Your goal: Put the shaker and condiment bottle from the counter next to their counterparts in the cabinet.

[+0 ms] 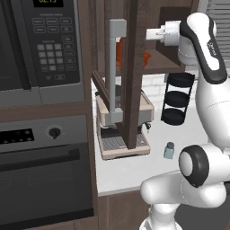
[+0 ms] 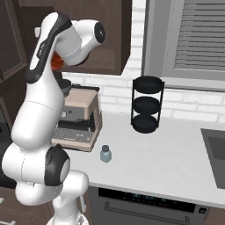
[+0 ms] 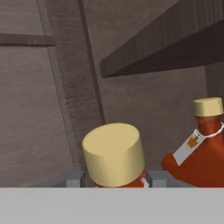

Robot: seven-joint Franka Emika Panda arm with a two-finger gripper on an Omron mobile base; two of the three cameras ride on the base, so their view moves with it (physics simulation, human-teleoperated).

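The end effector [image 3: 114, 183] is clenched on the condiment bottle [image 3: 114, 159], high on its neck, and holds it inside the cabinet [image 1: 133, 67]. Its tan cap sticks up in the hand view, so the bottle seems to stand with its long side running up and down, cap on top. Just beside it, a bit farther in, stands the other leaf bottle [image 3: 203, 153], cap up too, leaning a little.

I think this is the step of putting the first bottle by its twin. Next it should go down onto the shelf, close to the twin but not bumping it, and then be let go.

The shaker [image 1: 169, 150] waits upright on the table [image 2: 167, 154], far below the cabinet.
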